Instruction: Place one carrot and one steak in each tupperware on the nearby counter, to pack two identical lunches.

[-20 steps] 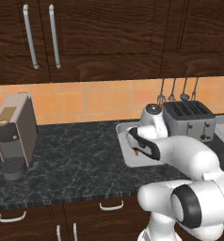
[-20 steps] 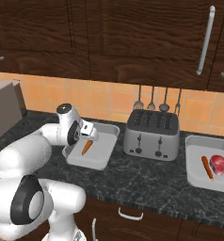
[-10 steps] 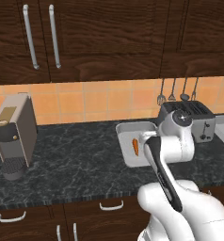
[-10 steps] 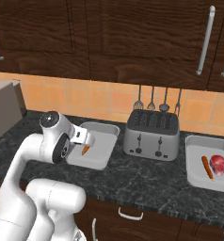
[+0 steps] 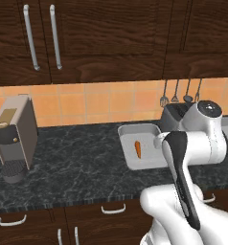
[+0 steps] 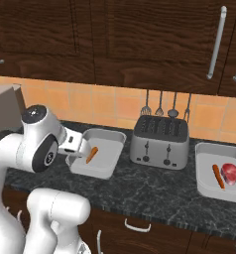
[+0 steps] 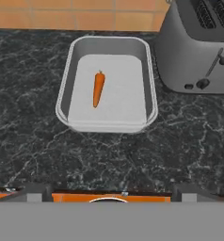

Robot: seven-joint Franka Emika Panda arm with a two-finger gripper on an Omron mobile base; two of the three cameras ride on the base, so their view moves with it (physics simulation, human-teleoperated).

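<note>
One carrot (image 7: 98, 88) lies alone in the left tupperware (image 7: 63, 101), a light-grey tray on the black marbled counter (image 7: 29, 136). My gripper (image 7: 109, 194) hovers open above the counter on the tray's near side, its fingertips (image 7: 36, 192) wide apart with nothing between them. From the right base view the gripper (image 6: 76, 150) sits at the left edge of that tupperware (image 6: 110, 166), beside the carrot (image 6: 91, 155). The right tupperware (image 6: 206, 183) holds a carrot (image 6: 217, 176) and a red-pink steak (image 6: 229, 172).
A silver toaster (image 6: 159, 144) stands between the two trays, with utensils (image 6: 159, 106) hanging on the tiled wall behind it. A coffee machine (image 5: 13, 136) stands at the counter's far left. Dark wood cabinets hang overhead, drawers with silver handles below.
The hand has drawn back and up from over the left tupperware toward its near side. The carrot stays lying in the tray.
</note>
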